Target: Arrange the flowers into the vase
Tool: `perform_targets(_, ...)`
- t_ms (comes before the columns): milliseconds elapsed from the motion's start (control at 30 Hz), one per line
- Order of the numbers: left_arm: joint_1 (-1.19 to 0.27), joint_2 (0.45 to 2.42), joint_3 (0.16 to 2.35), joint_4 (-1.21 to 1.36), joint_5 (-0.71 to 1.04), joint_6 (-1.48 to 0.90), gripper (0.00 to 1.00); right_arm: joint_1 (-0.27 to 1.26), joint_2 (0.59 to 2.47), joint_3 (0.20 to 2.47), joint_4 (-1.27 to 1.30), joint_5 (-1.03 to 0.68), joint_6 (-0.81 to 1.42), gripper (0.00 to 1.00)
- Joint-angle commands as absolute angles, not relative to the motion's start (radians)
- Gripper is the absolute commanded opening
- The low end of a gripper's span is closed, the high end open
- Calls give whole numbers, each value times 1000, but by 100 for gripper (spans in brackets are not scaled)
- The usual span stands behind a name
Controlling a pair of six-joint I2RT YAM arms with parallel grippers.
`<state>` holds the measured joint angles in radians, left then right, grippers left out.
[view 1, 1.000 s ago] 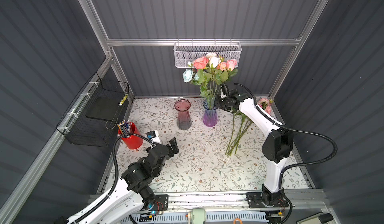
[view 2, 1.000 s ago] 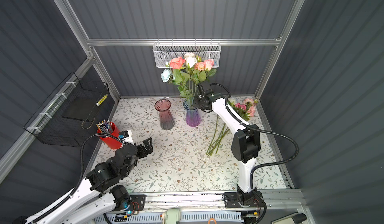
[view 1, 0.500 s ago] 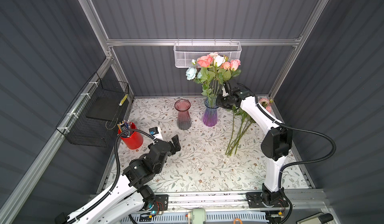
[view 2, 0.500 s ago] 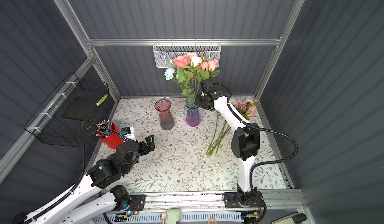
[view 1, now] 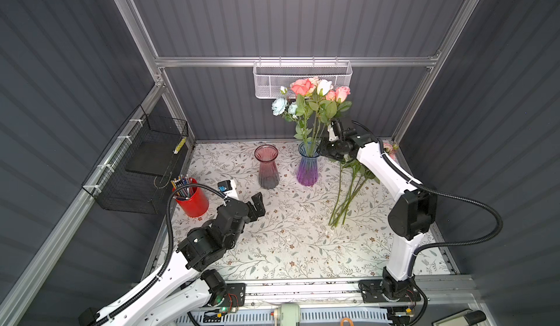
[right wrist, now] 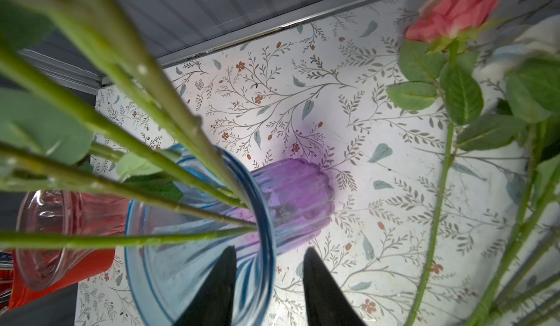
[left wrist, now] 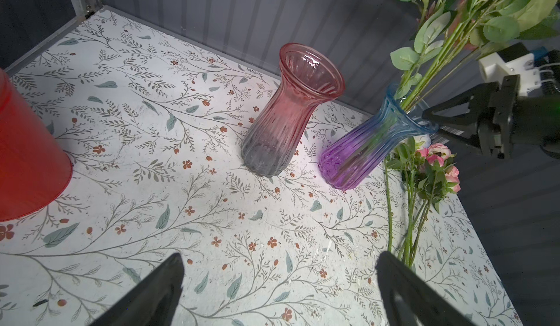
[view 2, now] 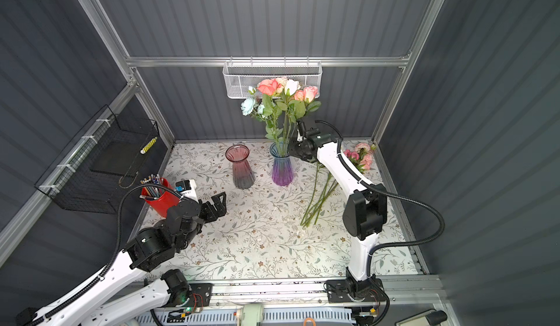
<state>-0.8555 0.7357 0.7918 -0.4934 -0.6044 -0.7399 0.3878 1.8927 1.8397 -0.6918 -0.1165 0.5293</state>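
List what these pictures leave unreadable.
- Loose flowers: in a top view the right arm hides most heads.
- Stems in the vase: in the right wrist view blurred near the lens, heads outside the frame.
- Red cup: pencils too small to count in both top views.
- Mesh basket: contents hidden by its wall and the roses in both top views.
- Yellow item in the wire basket: too small to name in a top view.

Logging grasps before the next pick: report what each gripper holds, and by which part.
Nothing is held. The left gripper is open and empty; the right gripper is open at the rim of the blue-purple vase, gripping none of the flowers.
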Motion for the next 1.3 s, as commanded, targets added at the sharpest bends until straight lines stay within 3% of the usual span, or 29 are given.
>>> perform_targets(0, -854, 758, 831, -471, -583, -698, 99, 383, 1808, 1763, -650, -109, 505, 43)
perform_targets(333, -761, 948, 1045, -480, -555, -560, 98, 392, 1402, 1381, -481, -93, 534, 46)
perform_targets(567, -396, 1222, 1308, -576, -88, -558, 95, 394, 1127, 1169, -478, -11, 504, 51)
perform_targets(733, -290, 1463, 1522, -690, 71, -531, 91, 390, 965, 1081, -524, 167, 431, 58)
perform_targets(967, -246, 1684, 1721, -792, 137, -437, 83, 384, 898, 1018, -526, 179, 397, 61)
perform_targets(1267, -244, 1829, 1760, -784, 148, -412, 72, 383, 878, 990, -520, 163, 382, 62)
